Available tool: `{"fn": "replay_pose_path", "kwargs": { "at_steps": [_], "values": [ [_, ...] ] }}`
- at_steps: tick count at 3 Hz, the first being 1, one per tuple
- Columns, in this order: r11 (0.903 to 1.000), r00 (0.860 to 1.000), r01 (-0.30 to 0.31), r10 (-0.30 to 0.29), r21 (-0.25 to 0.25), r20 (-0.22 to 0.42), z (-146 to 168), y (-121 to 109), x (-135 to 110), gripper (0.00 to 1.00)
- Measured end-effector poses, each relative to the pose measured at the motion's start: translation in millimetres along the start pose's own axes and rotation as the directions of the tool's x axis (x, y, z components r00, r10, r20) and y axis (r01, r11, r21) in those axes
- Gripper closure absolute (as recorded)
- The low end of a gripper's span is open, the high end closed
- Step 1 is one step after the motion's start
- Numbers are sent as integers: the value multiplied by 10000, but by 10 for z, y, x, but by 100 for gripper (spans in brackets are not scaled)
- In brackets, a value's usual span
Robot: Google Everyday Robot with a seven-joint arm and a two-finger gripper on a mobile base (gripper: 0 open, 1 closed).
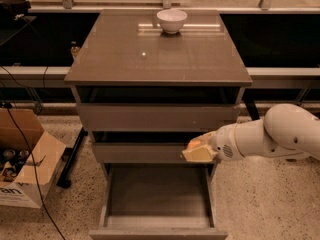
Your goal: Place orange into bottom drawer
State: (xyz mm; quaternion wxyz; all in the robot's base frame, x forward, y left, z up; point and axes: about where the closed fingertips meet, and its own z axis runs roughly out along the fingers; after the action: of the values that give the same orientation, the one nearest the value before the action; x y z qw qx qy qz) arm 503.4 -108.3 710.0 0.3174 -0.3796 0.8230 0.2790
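The orange [194, 144] shows as a small orange patch held in my gripper [198, 152], whose pale yellow fingers are shut around it. The gripper is at the end of my white arm [270, 136], which reaches in from the right. It hangs in front of the right end of the middle drawer front, just above the right rear corner of the bottom drawer [157, 194]. The bottom drawer is pulled out and open, and its plain grey interior holds nothing. Most of the orange is hidden by the fingers.
A white bowl [171, 20] stands at the back of the cabinet top [150, 59]. The two upper drawers [150, 116] are nearly closed. A cardboard box [25, 159] and cables lie on the floor at the left.
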Motion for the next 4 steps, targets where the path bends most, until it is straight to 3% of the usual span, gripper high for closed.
{"fn": "replay_pose_path", "kwargs": {
  "at_steps": [2,3,4],
  "values": [
    [9994,9996,-98,88,-344,-284,805,-162,480,100],
    [9931,9968,-772,788,-883,150,1398,-268,955,100],
    [9813,9833,-1420,1550,-1298,958,1893,-489,1236,100]
  ]
}}
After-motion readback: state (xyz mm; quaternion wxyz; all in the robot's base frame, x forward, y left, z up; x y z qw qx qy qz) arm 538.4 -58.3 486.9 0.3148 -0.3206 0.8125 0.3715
